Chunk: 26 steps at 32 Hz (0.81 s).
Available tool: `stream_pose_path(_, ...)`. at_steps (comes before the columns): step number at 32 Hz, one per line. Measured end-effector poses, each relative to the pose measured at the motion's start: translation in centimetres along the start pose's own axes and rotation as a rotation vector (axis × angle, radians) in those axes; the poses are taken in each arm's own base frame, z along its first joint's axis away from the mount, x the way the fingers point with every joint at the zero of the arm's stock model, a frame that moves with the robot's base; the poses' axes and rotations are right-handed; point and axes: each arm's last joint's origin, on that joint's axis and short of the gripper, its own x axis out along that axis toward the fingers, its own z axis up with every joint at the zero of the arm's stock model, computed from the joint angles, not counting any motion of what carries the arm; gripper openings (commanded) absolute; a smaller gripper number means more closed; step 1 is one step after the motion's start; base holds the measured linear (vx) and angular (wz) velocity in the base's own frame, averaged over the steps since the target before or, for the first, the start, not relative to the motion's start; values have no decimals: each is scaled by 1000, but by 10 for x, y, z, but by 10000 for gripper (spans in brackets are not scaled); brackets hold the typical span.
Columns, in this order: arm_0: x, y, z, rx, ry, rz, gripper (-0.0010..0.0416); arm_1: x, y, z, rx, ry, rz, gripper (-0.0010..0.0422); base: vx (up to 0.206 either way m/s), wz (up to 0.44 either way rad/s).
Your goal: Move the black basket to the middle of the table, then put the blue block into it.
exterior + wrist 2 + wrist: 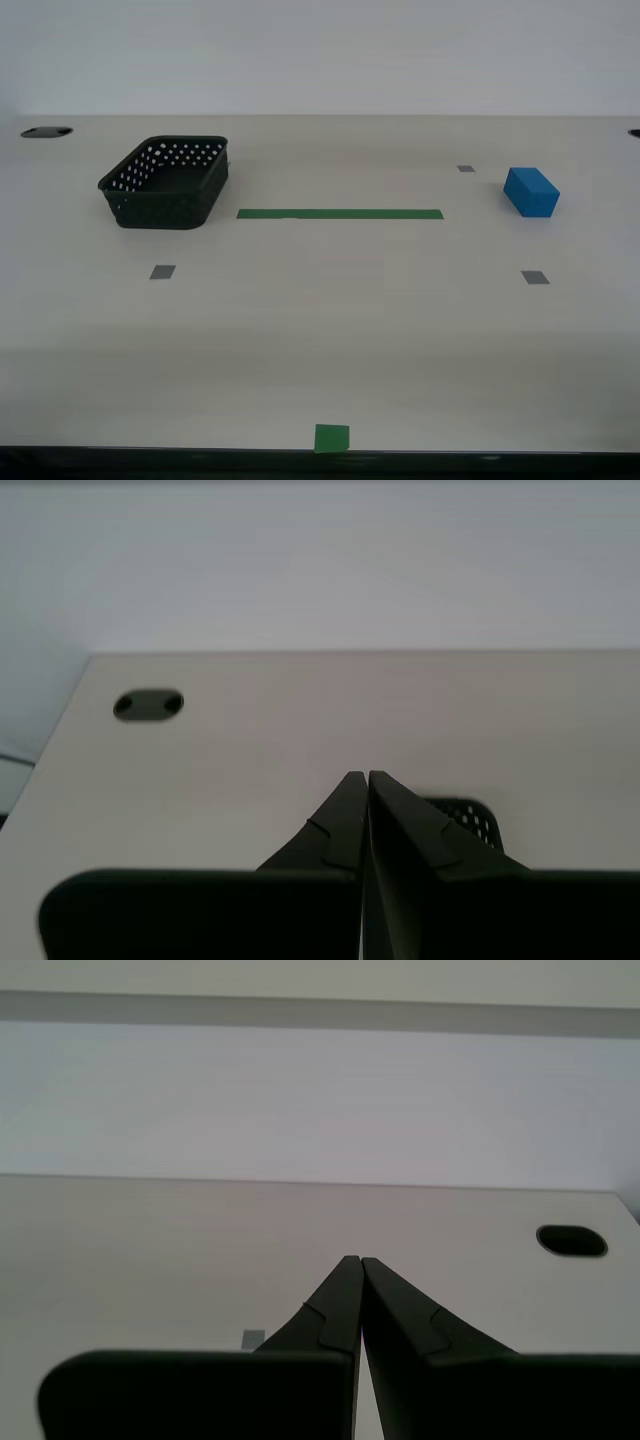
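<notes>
The black basket [167,184] stands on the off-white table [320,330] at the exterior view's left, beside the end of the long green tape strip [340,213]. The blue block [531,192] lies at the exterior view's right, far from the basket. Neither arm shows in the exterior view. My second gripper [361,777] is shut and empty above the table; a corner of the basket [468,818] shows just behind its fingertips. My first gripper [353,1261] is shut and empty above the table; the block does not show in its view.
Small grey tape squares [162,271] [535,277] [466,168] mark the table, and one shows in the first wrist view [254,1338]. A green square [332,438] sits at the near edge. Dark cable holes lie at the back corners [46,131] [148,704] [571,1240].
</notes>
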Motion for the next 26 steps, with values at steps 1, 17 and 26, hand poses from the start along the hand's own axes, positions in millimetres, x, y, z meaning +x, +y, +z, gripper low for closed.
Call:
stream_pose_path(1,-1,0,1,0,14,0,0,1,0,3,0,28,0,0,0,0)
stream_pose_path(17,36,1,-31,2,381,10,1,79,-1,-12,34,482,-8,0,0,0)
stream_pose_path(26,94,1,-64,2,560,15,3,143,-2,-40,55,596,-16,0,0,0)
